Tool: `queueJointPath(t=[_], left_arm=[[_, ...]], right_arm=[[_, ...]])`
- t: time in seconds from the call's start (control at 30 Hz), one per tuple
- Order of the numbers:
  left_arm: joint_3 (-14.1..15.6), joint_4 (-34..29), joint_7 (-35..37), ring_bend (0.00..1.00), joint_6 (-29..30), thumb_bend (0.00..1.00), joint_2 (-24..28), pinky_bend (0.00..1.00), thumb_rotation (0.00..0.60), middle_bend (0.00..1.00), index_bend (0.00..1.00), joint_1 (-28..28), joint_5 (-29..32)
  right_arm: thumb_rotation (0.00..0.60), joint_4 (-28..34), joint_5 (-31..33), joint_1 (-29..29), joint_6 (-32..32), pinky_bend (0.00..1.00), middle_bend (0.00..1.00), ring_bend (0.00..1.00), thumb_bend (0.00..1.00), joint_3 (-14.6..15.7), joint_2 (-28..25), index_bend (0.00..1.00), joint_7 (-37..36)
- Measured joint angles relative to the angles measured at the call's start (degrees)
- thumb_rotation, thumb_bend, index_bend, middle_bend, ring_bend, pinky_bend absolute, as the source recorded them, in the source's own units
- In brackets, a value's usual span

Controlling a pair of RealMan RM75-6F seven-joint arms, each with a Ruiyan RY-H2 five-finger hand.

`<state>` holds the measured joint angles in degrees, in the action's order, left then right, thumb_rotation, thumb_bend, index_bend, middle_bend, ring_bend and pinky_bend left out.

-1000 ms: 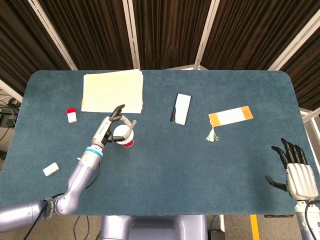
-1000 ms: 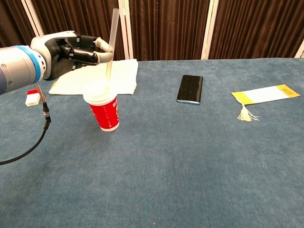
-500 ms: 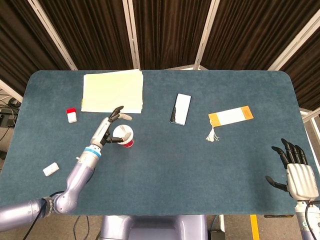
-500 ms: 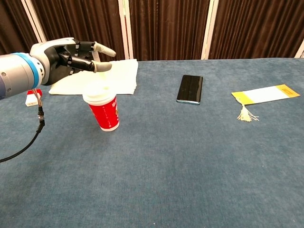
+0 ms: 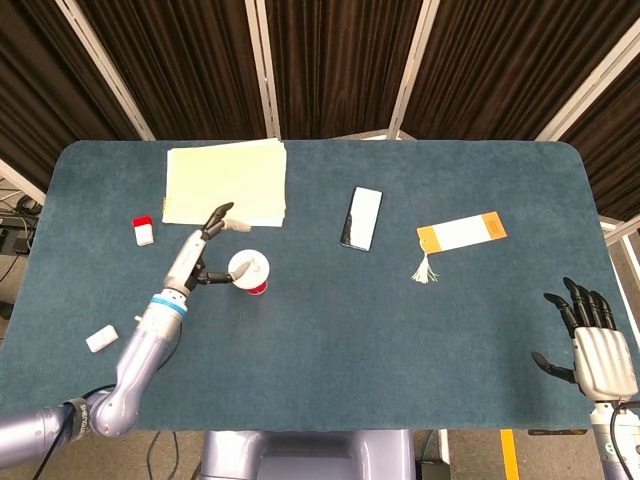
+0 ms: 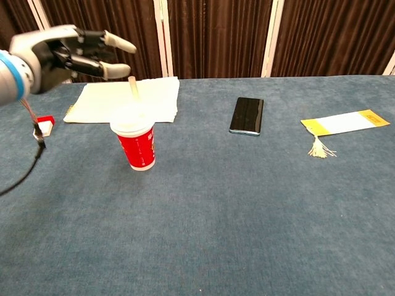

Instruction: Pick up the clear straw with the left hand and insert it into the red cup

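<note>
The straw [image 6: 133,86] leans in the cup [image 6: 136,145], just right of the left robot hand [image 6: 69,53], which is spread wide, holding nothing.

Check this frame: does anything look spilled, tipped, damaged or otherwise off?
Nothing stands out. The red cup stands upright with its lid on and the clear straw sticking out of it, leaning slightly. The left hand hovers open beside it, holding nothing. No spill shows on the table. The phone and paper stack lie flat.
</note>
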<state>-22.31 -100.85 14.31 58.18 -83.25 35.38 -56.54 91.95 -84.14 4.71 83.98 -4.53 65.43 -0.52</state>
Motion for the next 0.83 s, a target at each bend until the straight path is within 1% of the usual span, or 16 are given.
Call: queueJointPath(t=[0.07,0.23,0.33,0.37,0.43,0.5,0.6,0.7,0.83], left_arm=[[1.09,-0.95,-2.84,0.00,2.12,0.32,1.37,0.00,0.600,0.00,0.30,-0.85,-2.35],[5.65,-3.34,-14.07,0.00,7.51,0.32,6.30,0.00,0.600,0.00,0.29,-3.72,-7.84],[9.35,-4.32,-21.99,0.00,11.56,0.31,9.59,0.00,0.600,0.00,0.22,-6.27,-11.27],[11.10,-4.63,-24.89,0.00,13.69,0.31,10.92,0.00,0.600,0.00,0.18,-7.77,-12.69],[13.80,-4.94,-27.97,0.00,17.10,0.29,12.82,0.00,0.600,0.00,0.13,-10.53,-14.64],[16.78,-4.99,-29.37,0.00,20.52,0.28,14.83,0.00,0.600,0.00,0.09,-14.03,-16.40],[20.29,-4.10,-29.02,0.00,23.69,0.27,16.99,0.00,0.600,0.00,0.08,-18.37,-18.16],[22.09,-1.38,-27.97,0.00,25.42,0.27,17.78,0.00,0.600,0.00,0.07,-21.37,-19.18],[23.76,2.14,-26.01,0.00,27.55,0.27,18.40,0.00,0.600,0.00,0.08,-24.31,-20.55]], right_arm=[[0.600,0.02,0.03,0.02,-0.10,0.00,0.00,0.00,0.14,0.03,-0.03,0.16,0.18],[0.600,0.00,-0.10,0.06,-0.24,0.00,0.00,0.00,0.14,0.19,-0.05,0.16,0.80],[0.600,-0.05,-0.18,0.06,-0.10,0.00,0.00,0.00,0.14,0.19,0.06,0.16,1.38],[0.600,-0.10,-0.21,0.06,-0.07,0.00,0.00,0.00,0.14,0.20,0.11,0.16,1.60],[0.600,-0.16,-0.21,0.06,-0.10,0.00,0.00,0.00,0.14,0.25,0.16,0.16,1.92],[0.600,-0.16,-0.12,0.09,-0.33,0.00,0.00,0.00,0.13,0.34,0.15,0.16,2.33],[0.600,0.01,0.06,0.14,-0.57,0.00,0.00,0.00,0.13,0.38,0.10,0.16,2.87],[0.600,-0.02,-0.28,0.19,-0.44,0.00,0.00,0.00,0.13,0.42,0.17,0.16,3.06],[0.600,-0.15,-0.48,0.24,-0.34,0.00,0.00,0.00,0.13,0.45,0.36,0.16,3.19]])
